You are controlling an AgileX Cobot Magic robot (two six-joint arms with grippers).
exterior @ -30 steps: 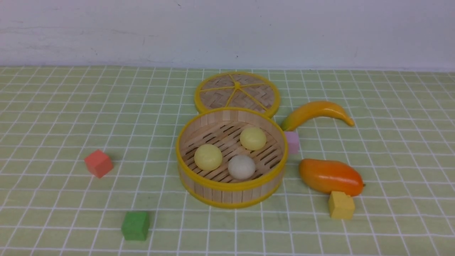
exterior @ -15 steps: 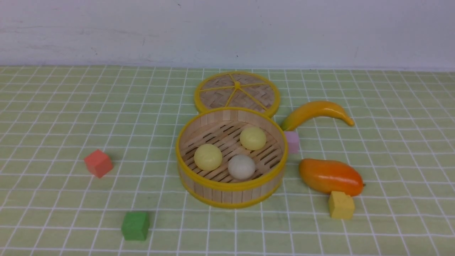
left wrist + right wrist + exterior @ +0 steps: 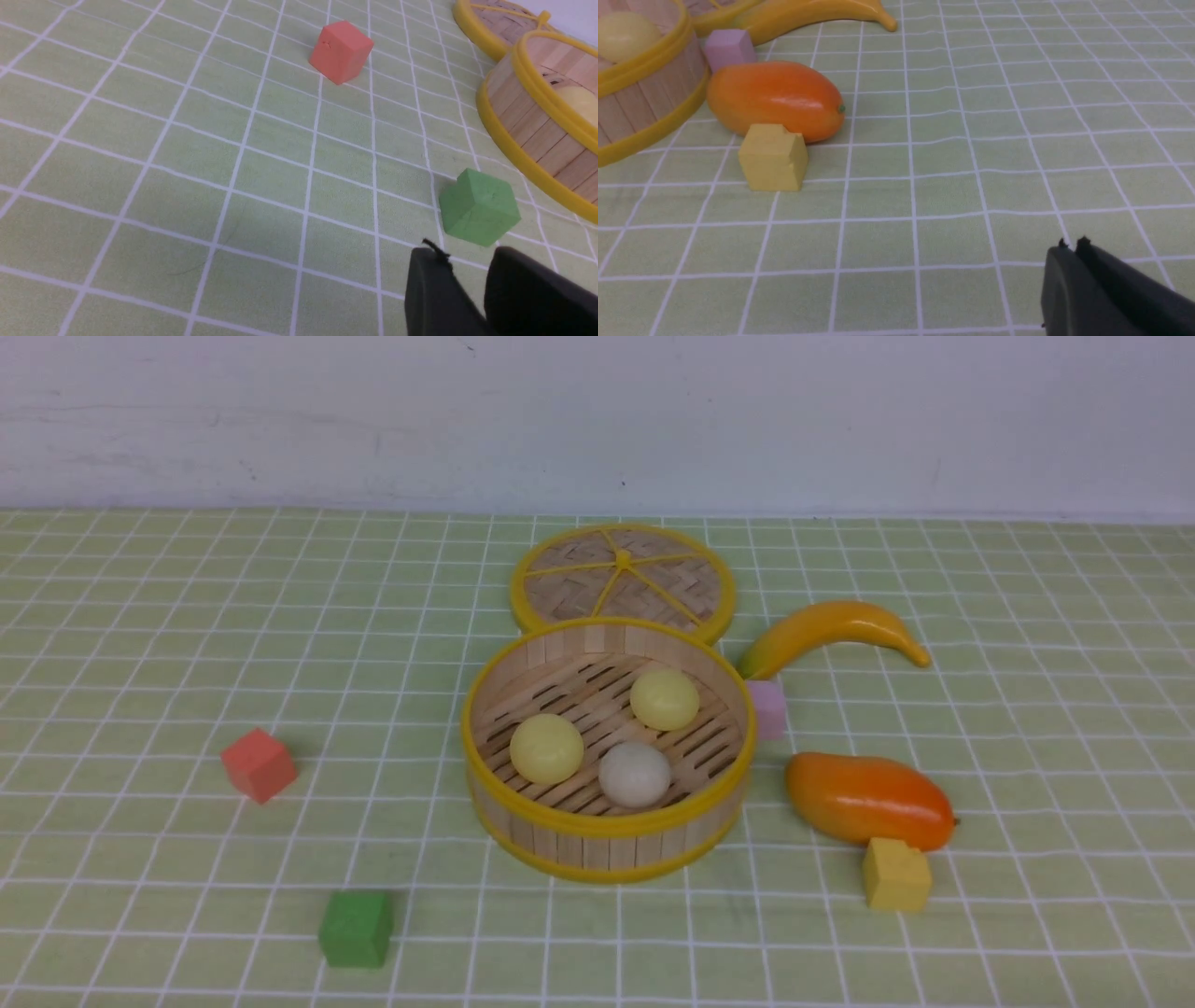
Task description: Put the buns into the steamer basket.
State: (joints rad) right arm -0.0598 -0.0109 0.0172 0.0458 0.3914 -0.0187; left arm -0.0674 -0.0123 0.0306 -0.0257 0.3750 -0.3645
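The steamer basket (image 3: 607, 826) stands upright at the middle of the green checked cloth. All three buns lie on its slatted floor: a pale yellow one (image 3: 546, 748) at the left, another pale yellow one (image 3: 664, 699) at the back right, and an off-white one (image 3: 634, 774) at the front. Neither arm shows in the front view. In the left wrist view my left gripper (image 3: 465, 254) hangs open and empty over the cloth, close to the green cube (image 3: 479, 207), with the basket wall (image 3: 528, 130) beyond it. My right gripper (image 3: 1071, 245) is shut on nothing, over bare cloth well away from the basket (image 3: 644, 98).
The flat woven lid (image 3: 623, 577) lies behind the basket. To the basket's right are a banana (image 3: 831, 630), a pink cube (image 3: 768, 707), a mango (image 3: 868, 800) and a yellow cube (image 3: 896, 875). A red cube (image 3: 259, 764) and a green cube (image 3: 356, 928) sit to its left.
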